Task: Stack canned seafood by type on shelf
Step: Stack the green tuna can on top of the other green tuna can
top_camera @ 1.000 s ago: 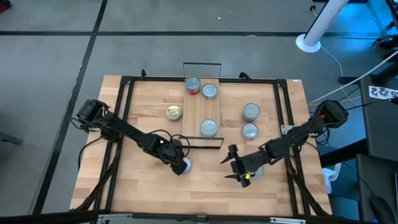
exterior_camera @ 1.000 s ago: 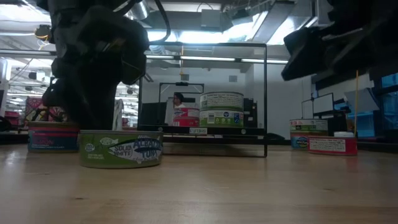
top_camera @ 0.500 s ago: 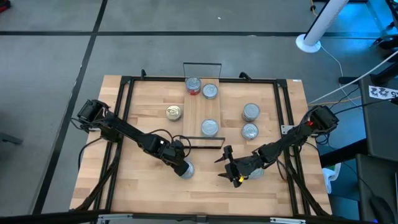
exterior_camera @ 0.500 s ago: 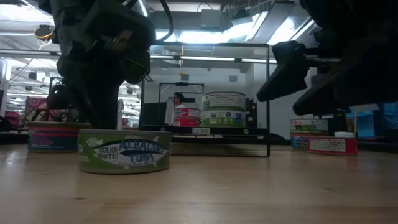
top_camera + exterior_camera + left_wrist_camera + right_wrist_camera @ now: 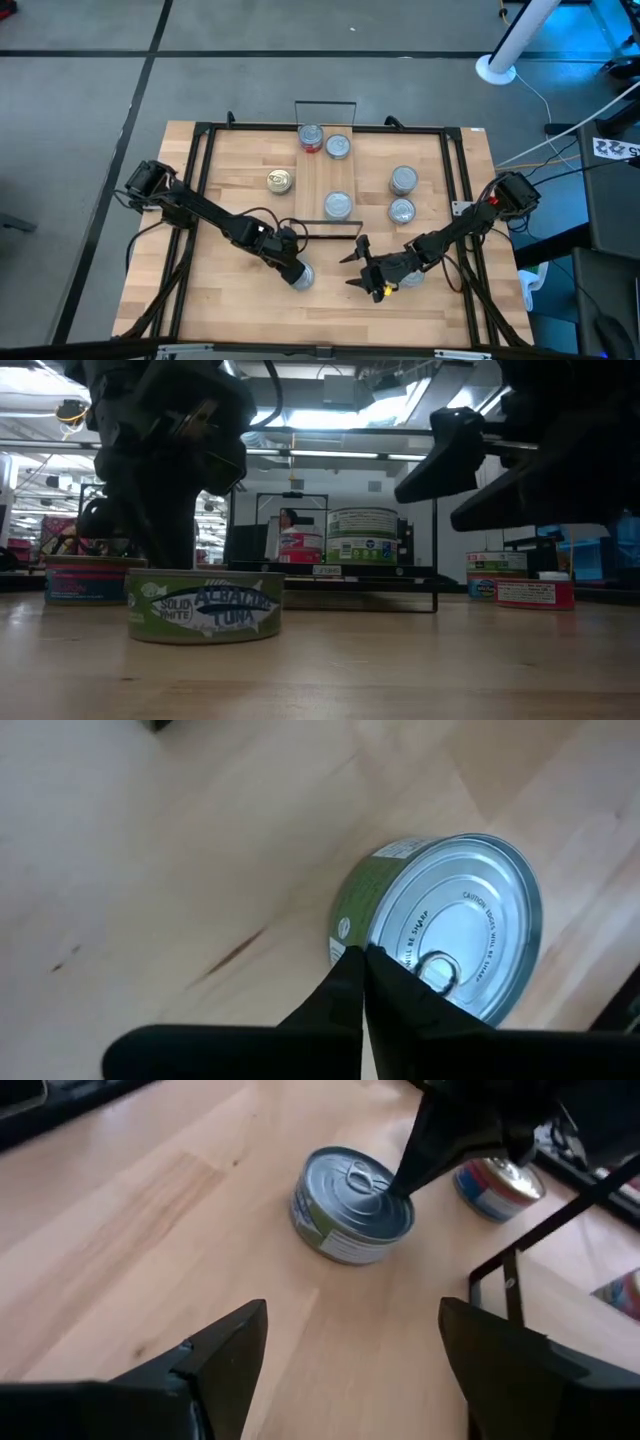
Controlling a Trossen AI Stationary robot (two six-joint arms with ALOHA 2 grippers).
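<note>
From above, the left hand (image 5: 291,268) sits low on the worktop (image 5: 230,300) over a green tin (image 5: 303,275), which is mostly hidden there. The left wrist view fills that in: the fingers are pinched together, their tip resting on the silver lid by the pull tab, not gripping the sides. The low view reads the label, albacore tuna, and shows the tin (image 5: 204,605) flat on the wood.

The right hand (image 5: 358,272) hovers just beside the tin, spread wide; its wrist view shows the tin (image 5: 351,1204) between and beyond the two parted fingers (image 5: 228,1350).

The shelf (image 5: 327,185) carries three tins: a red-labelled one (image 5: 310,137) and a silver one (image 5: 338,146) at the far end, another (image 5: 336,205) near the close end. Off the shelf stand a gold-topped tin (image 5: 280,181) on the left and three silver tins (image 5: 403,180) (image 5: 401,211) on the right.
</note>
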